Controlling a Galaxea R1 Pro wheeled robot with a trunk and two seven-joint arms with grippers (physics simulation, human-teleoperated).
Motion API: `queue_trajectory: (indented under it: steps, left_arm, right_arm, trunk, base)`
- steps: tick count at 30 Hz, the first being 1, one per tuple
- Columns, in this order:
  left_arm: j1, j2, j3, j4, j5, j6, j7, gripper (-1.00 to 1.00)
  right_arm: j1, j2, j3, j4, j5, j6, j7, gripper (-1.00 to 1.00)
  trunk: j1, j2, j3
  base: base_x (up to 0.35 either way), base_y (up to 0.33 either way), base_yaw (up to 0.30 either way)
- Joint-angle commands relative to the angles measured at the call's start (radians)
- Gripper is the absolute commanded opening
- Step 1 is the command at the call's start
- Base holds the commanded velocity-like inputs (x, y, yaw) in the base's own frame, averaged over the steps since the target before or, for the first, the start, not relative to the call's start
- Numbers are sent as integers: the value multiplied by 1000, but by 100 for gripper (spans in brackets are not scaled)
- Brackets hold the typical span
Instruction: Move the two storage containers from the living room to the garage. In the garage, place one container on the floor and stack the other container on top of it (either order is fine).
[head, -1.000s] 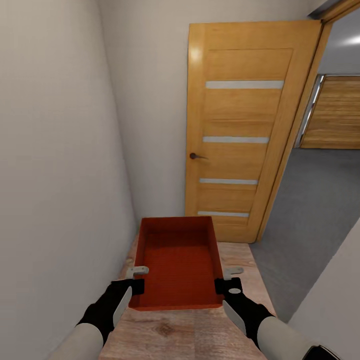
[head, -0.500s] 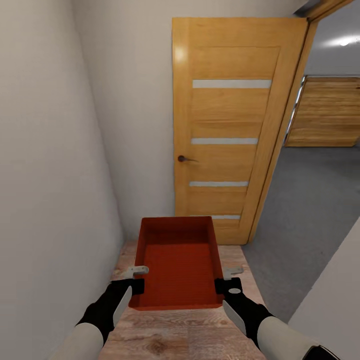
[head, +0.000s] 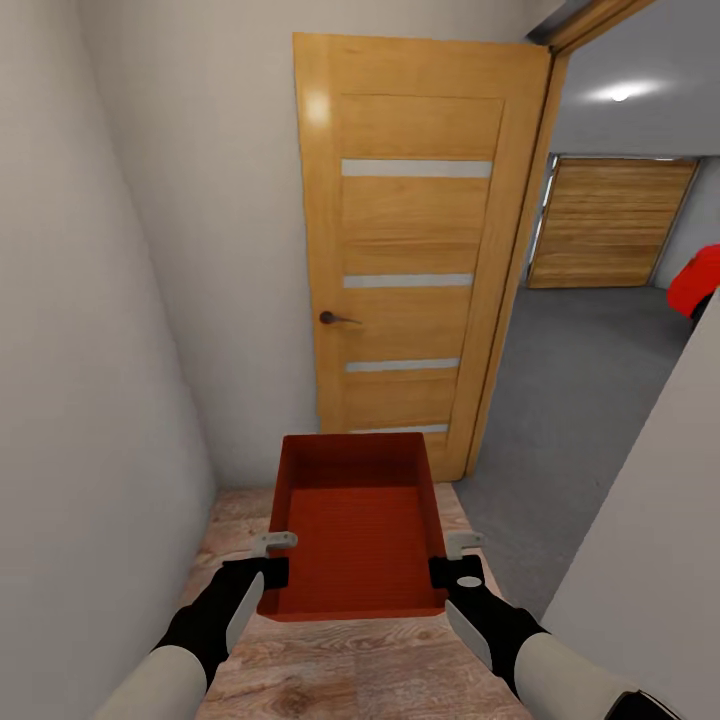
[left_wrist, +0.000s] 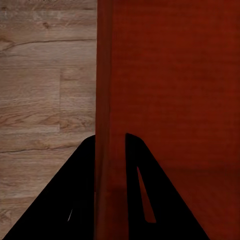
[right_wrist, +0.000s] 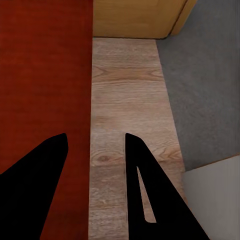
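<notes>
- So there's one red bin (head: 355, 525) held out level over the wood-plank floor (head: 330, 670), open side up, nothing in it, one short end pointing at the door.
- Left gripper (head: 274, 556) is on the bin's left long wall, near the end furthest from the door. In the left wrist view that wall (left_wrist: 104, 100) runs right between the two dark fingers (left_wrist: 80, 190), one finger outside and one inside the bin, closed down tight on it.
- Right gripper (head: 456, 558) is at the matching spot on the right wall. From the right wrist view the fingers (right_wrist: 145, 190) stand pretty far apart: one is over the red of the bin (right_wrist: 45, 75), the other over bare planks. Can't tell whether it's actually pinching the wall or just straddling it.
- The door (head: 415, 250) is orange-brown wood with four pale strips across it and a dark handle (head: 335, 319) on its left edge. It's swung open, flat against the white wall behind the bin.
- Right of the door is the opening, and past it the planks stop and grey concrete (head: 570, 400) starts. That's the garage.
- Far end of the garage, beyond the door, has a big wooden slatted door (head: 610, 225), with a ceiling light (head: 620, 93) glowing above.
- Something red (head: 698, 280) pokes out at the garage's right side, cut off by the white wall (head: 640, 560) near the right gripper. Too little of it to say what it is.
- Plain white wall (head: 80, 350) close by left of the bin too, so it's a tight little corridor.
</notes>
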Motion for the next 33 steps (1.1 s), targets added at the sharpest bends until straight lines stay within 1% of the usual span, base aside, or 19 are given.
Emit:
queue_trajectory:
  steps: [1,29,33]
  left_arm:
    - [-1,-1,19,-5,-30,1,31,-100]
    - [-1,0,20,-6,-31,1,31,-100]
    - [-1,0,20,-4,-32,1,32,-100]
  right_arm:
    - [-1,18,-3,-3,-14,5,-8,-100]
    - [-1,18,-3,-3,-14,6,-8,-100]
    - [-1,18,-3,-3,-14,6,-8,-100]
  trunk:
    - [0,-1,-2]
    - [0,-1,-2]
    - [0,-1,-2]
  base:
    - [0,0,-30]
    - [0,0,-2]
    - [170,35,0]
